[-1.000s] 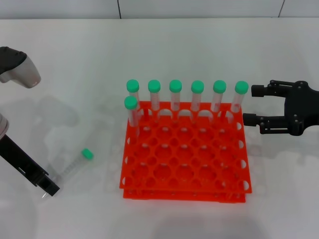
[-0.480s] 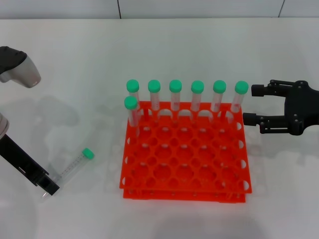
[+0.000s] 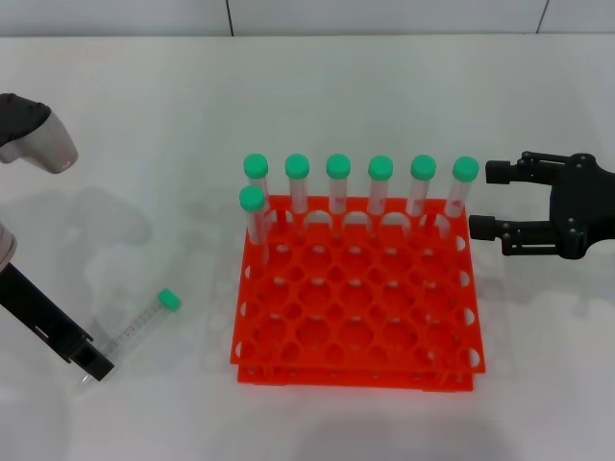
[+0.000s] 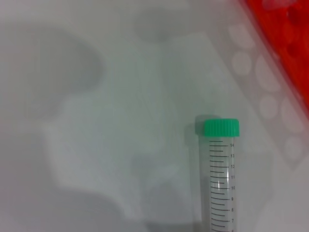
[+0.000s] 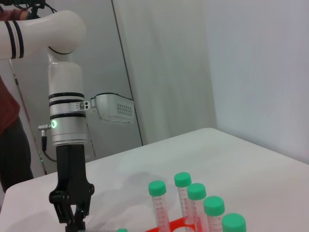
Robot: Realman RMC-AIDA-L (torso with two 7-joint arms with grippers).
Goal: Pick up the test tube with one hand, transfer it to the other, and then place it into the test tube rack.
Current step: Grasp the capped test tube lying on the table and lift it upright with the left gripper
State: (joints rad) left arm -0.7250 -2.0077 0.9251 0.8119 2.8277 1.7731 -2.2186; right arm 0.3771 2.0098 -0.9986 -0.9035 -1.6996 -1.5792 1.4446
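Observation:
The test tube [image 3: 135, 329], clear with a green cap, lies slanted low over the table left of the orange-red test tube rack [image 3: 356, 309]. Its capless end sits in my left gripper [image 3: 93, 365], which is shut on it. The left wrist view shows the tube [image 4: 219, 183] with its printed marks and a corner of the rack [image 4: 285, 34]. The right wrist view shows the left gripper [image 5: 74, 222] pointing down under the green ring light. My right gripper [image 3: 488, 201] is open and empty, just right of the rack's back corner.
Several green-capped tubes [image 3: 338, 187] stand in the rack's back row, and one more [image 3: 253, 213] stands just in front at the left. They also show in the right wrist view [image 5: 193, 203]. A wall stands behind the table [image 3: 384, 96].
The tube is sharp and still, shifted slightly. The left gripper has closed on its lower end. The right arm has not moved.

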